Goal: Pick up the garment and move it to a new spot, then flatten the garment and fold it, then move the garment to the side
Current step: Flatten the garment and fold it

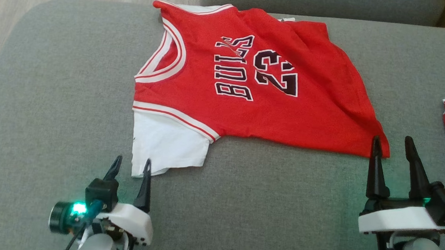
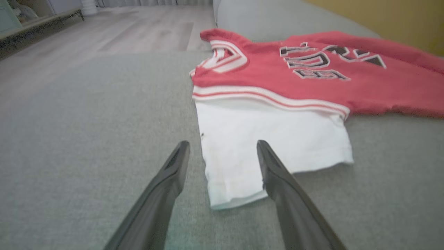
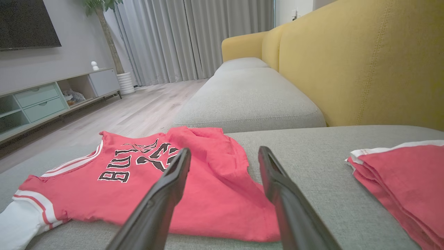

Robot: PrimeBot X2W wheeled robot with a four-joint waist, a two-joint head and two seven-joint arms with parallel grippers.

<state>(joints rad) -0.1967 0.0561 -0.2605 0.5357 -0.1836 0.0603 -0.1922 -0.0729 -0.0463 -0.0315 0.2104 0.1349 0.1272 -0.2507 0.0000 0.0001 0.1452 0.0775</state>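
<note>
Red cotton basketball jersey with white sleeve [image 1: 256,104], laid roughly flat mid-way across grey fabric sofa cushion [image 1: 48,85]; left gripper [image 1: 133,159] and right gripper [image 1: 392,138] are held apart, empty, toward the cushion's near side. Folding is judged outstanding.

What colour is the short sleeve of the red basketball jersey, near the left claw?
The short fabric sleeve is plain white; the left wrist view shows it best.

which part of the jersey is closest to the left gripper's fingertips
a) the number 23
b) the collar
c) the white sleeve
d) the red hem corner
c: the open left gripper has its fingertips at the edge of the white sleeve of the jersey.
</note>
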